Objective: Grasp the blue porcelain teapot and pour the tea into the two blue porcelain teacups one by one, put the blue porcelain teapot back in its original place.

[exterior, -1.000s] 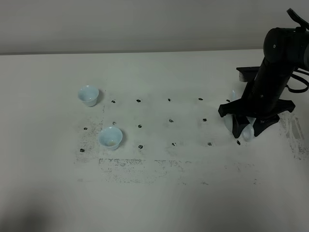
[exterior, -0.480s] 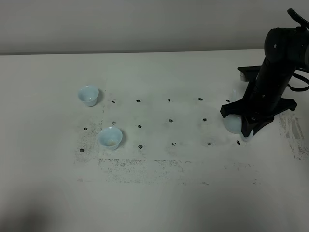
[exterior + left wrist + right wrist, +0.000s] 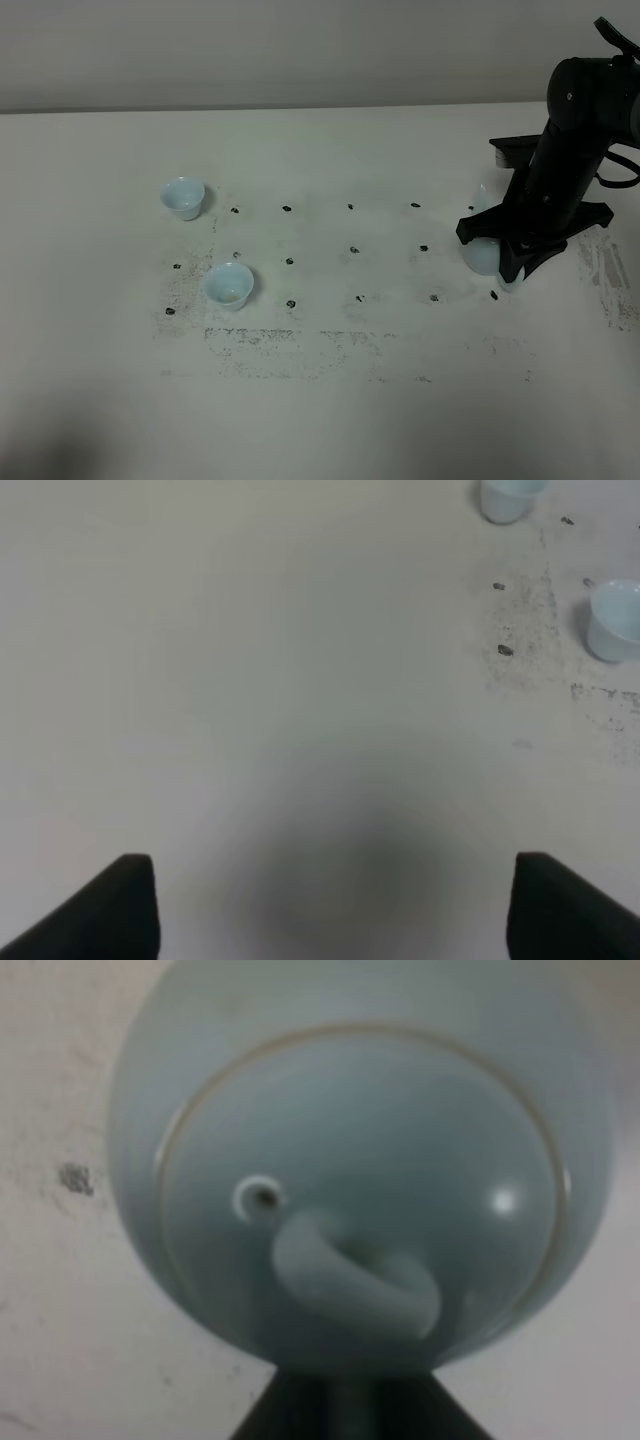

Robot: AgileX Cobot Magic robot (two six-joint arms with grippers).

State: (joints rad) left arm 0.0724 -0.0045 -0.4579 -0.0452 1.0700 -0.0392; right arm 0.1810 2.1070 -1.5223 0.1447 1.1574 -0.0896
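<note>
The blue porcelain teapot (image 3: pixel 481 256) stands on the white table at the right, mostly hidden by my right arm. In the right wrist view the teapot (image 3: pixel 360 1160) fills the frame, lid and loop knob up. My right gripper (image 3: pixel 512 258) is shut on the teapot from its near-right side, and only its dark fingers (image 3: pixel 350 1405) show in the wrist view. The two blue porcelain teacups stand upright at the left, one farther (image 3: pixel 184 197), one nearer (image 3: pixel 229 285) with a faint brownish tint inside. My left gripper (image 3: pixel 335 910) is open and empty, well away from both cups (image 3: pixel 505 495) (image 3: pixel 615 620).
Small black marks (image 3: pixel 354 249) form a grid across the table between the cups and the teapot, with a scuffed grey patch (image 3: pixel 300 340) in front. A dark flat camera mount sits on my right arm. The wall runs along the table's far edge.
My right gripper's fingers have drawn in from spread apart to tight on the teapot. The teapot stays on the table. The cups have not moved.
</note>
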